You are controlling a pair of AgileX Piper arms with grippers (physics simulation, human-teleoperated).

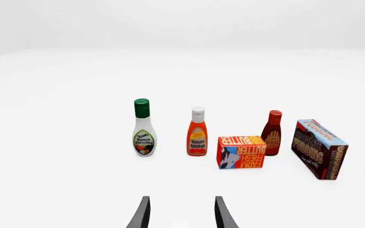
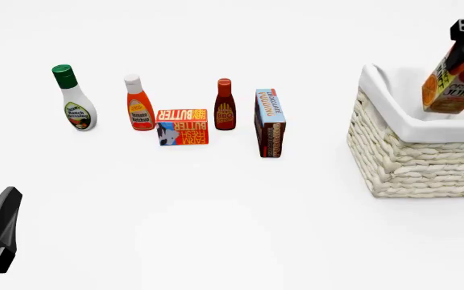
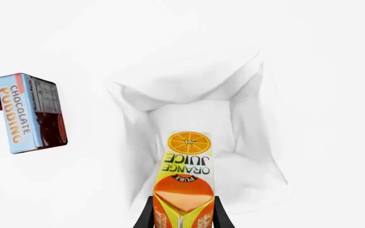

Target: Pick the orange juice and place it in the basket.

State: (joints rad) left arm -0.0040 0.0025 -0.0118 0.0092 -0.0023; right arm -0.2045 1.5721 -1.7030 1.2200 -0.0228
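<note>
Orange-and-yellow gable-top orange juice carton (image 2: 455,81) is hanging tilted over the cream woven wicker basket (image 2: 425,163), and we are clamping it in our right gripper (image 3: 184,216). Our left gripper (image 1: 181,213) is idling with fingers spread apart.

Saw white table (image 2: 215,229) bearing, left to right: ranch dressing (image 2: 75,99), ketchup (image 2: 139,104), butter box (image 2: 183,127), BBQ sauce (image 2: 225,105), pudding box (image 2: 270,122), basket (image 2: 422,154) far right.

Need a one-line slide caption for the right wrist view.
Right hand holds the orange juice above the open basket, chocolate pudding box off to the side.
</note>
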